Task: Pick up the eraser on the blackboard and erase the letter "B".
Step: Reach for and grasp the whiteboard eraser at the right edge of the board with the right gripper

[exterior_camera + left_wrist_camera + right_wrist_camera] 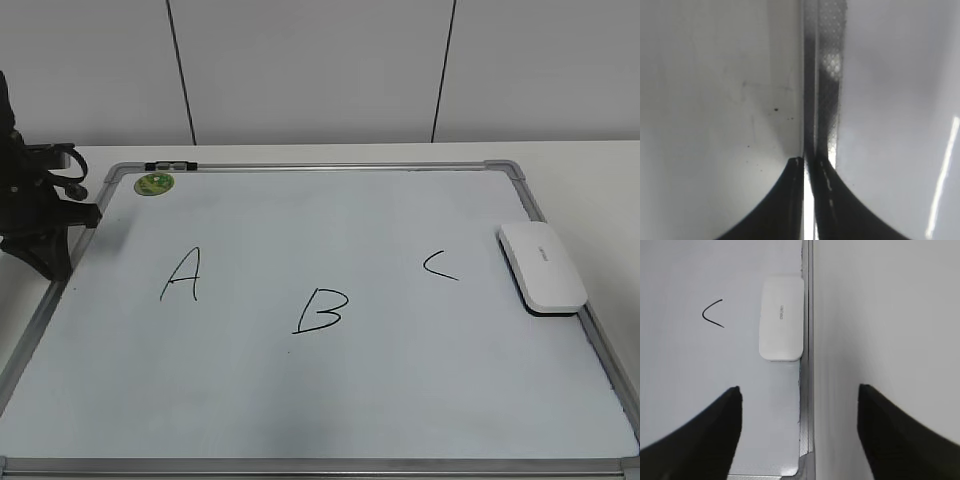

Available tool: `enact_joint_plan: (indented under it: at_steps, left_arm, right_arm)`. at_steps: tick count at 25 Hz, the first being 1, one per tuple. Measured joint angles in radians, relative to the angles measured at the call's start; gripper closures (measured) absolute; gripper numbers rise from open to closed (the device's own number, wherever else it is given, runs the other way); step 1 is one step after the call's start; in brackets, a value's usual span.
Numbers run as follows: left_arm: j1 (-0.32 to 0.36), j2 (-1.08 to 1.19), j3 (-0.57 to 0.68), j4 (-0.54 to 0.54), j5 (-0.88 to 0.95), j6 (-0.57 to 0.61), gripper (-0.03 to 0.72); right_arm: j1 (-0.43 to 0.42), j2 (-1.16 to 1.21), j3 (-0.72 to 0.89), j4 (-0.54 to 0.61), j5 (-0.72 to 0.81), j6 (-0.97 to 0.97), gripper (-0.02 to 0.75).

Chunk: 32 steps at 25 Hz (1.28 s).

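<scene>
The blackboard point(330, 400) is a white board in a grey frame lying flat on the table. It bears a black "A" point(182, 274), the letter "B" point(322, 310) near the middle and a "C" point(440, 265). The white eraser point(541, 266) lies at the board's right edge, next to the "C". In the right wrist view the eraser point(782, 320) lies ahead of my open, empty right gripper point(800, 389), which hovers over the board's frame point(808, 405) near a corner. My left gripper point(807, 161) is shut and empty over the board's left frame strip point(830, 75).
A small round green magnet point(154, 184) sits at the board's far left corner. The left arm point(35, 205) stands at the board's left edge. White table surface point(880, 315) lies to the right of the board, with a grey wall behind.
</scene>
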Motion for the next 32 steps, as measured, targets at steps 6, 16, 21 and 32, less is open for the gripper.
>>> enact_joint_plan:
  at_steps: [6,16,21,32]
  left_arm:
    - [0.0,0.0,0.0,-0.002,0.0,0.0,0.659]
    - [0.0,0.0,-0.001,-0.012,0.002,0.0,0.657]
    - [0.0,0.0,-0.001,-0.017,0.002,0.0,0.655]
    - [0.0,0.0,-0.001,-0.02,0.002,0.0,0.654]
  right_arm:
    - [0.0,0.238,-0.086,0.023,0.043,-0.022,0.078]
    - [0.0,0.614,-0.273,0.126,0.075,-0.076,0.07]
    - [0.006,0.726,-0.358,0.128,0.083,-0.076,0.072]
    - [0.087,0.959,-0.563,0.064,0.184,0.042,0.076]
